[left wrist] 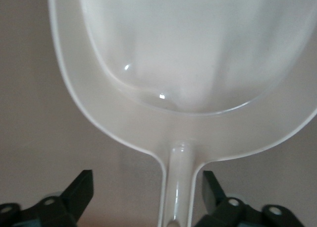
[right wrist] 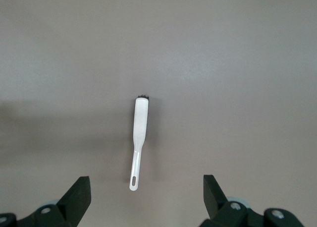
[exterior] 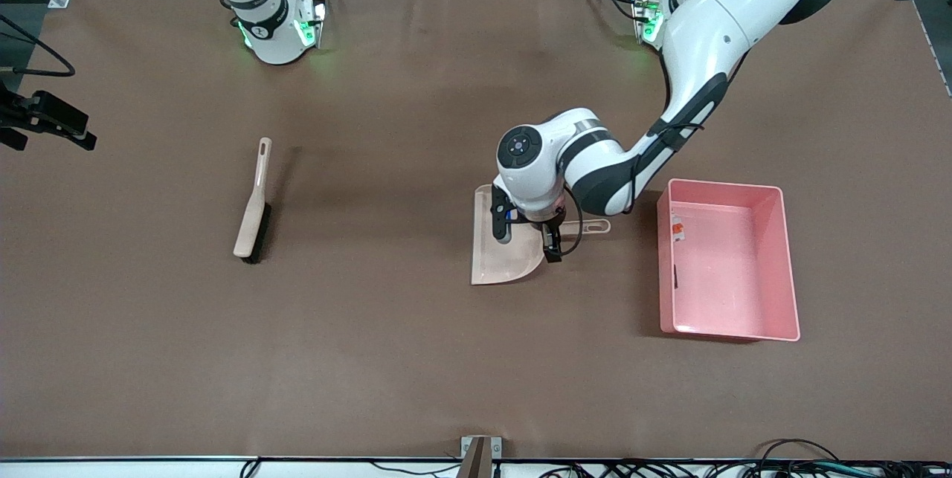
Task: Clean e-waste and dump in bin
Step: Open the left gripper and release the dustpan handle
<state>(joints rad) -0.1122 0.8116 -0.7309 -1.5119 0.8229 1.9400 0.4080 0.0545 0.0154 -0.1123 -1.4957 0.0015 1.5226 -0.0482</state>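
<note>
The beige dustpan lies flat near the table's middle, its handle pointing toward the pink bin. My left gripper sits low over the handle's root, open. In the left wrist view the handle runs between the fingers of the left gripper without touching them, and the pan looks empty. I cannot make out the e-waste; only a small white-orange patch and a thin dark mark show at the bin's inner wall. My right gripper hangs open high over the brush.
The beige brush with dark bristles lies on the brown cloth toward the right arm's end. My black right gripper juts in at that end's edge. A small bracket stands at the table's edge nearest the front camera.
</note>
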